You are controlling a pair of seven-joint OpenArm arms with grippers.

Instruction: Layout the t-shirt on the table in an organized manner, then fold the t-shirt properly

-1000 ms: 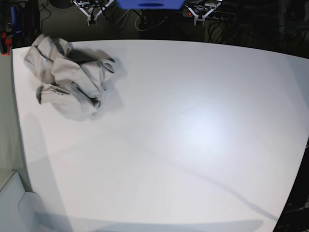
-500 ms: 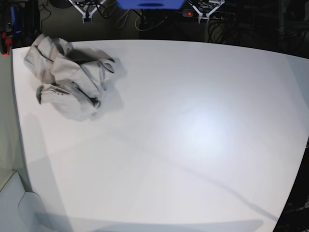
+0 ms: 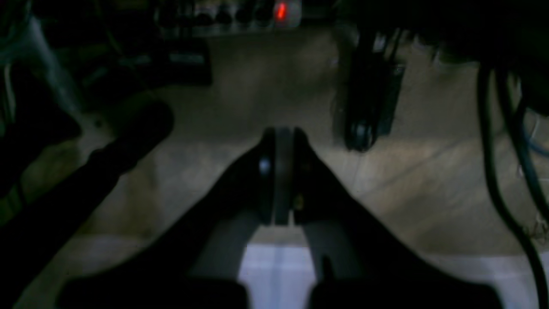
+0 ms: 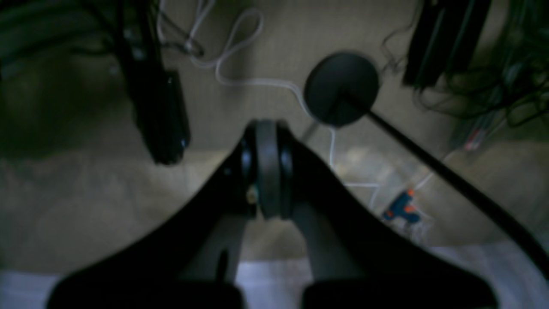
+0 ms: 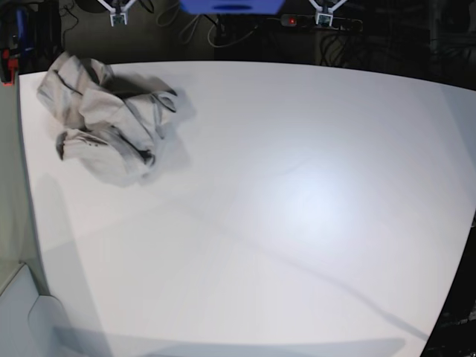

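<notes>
The t-shirt lies crumpled in a beige heap at the far left corner of the white table. Both grippers sit beyond the table's far edge, over the floor, well away from the shirt. Only the tip of my right gripper shows at the top left of the base view, and the tip of my left gripper at the top right. In the wrist views the left gripper and the right gripper have their pads pressed together with nothing between them. Neither wrist view shows the t-shirt.
Past the far edge lies floor with cables, a power strip with a red light and a black round stand base. A blue object sits at the top middle. A strip of table edge shows under the left gripper.
Both gripper tips have drawn back further past the table's far edge and moved apart. The t-shirt has not moved.
</notes>
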